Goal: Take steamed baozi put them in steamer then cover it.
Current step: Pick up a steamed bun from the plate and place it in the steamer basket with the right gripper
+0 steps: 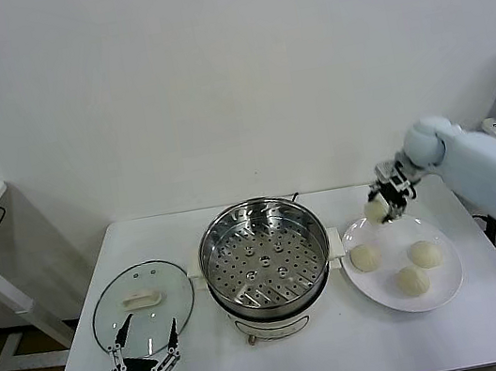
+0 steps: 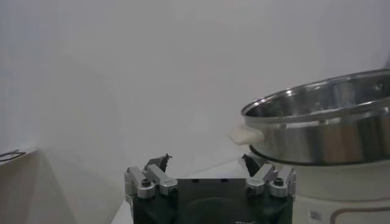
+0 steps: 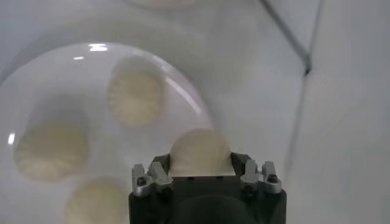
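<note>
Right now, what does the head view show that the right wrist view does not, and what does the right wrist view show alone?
Only the head view shows the steamer, the glass lid and the open left gripper near the table's front edge. Only the right wrist view shows, close up, the fingers closed on either side of a bun. Both show the right gripper holding one baozi, and three buns on the white plate.

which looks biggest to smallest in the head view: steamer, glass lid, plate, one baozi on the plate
1. steamer
2. plate and glass lid: too alike to rank
3. baozi, clearly smallest
</note>
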`<state>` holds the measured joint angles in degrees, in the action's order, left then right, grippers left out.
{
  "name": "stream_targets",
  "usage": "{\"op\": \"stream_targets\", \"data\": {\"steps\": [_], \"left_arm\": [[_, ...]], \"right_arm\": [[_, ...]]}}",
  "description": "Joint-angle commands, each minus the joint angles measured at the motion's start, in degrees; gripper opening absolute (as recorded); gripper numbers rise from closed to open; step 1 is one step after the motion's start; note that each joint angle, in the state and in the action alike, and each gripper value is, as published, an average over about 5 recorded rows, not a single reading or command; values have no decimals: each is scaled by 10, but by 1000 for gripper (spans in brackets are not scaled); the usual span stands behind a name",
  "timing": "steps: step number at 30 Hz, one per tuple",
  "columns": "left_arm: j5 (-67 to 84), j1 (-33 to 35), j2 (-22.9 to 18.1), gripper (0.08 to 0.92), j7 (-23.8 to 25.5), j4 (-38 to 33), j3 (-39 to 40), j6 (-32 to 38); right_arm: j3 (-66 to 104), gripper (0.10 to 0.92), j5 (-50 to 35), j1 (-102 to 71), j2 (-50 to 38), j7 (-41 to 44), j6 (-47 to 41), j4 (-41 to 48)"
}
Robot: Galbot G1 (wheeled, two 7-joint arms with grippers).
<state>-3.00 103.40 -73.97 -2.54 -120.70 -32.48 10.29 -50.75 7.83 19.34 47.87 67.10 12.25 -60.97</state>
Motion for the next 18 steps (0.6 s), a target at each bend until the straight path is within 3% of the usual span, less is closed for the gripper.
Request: {"op": "stream_targets", "data": {"steps": [1,10,18], "left_arm": [[0,0,2,823,0,-3,1,1],[1,4,1,823,-2,-8,-2,3],[6,5,0,823,-3,-11,-7,4]], "right_arm": [[-118,674,-41,207,41,11,164,-85],[-159,679,-57,218,159,10,230,-121],[-159,679,7,134,226,4,260,-111]]}}
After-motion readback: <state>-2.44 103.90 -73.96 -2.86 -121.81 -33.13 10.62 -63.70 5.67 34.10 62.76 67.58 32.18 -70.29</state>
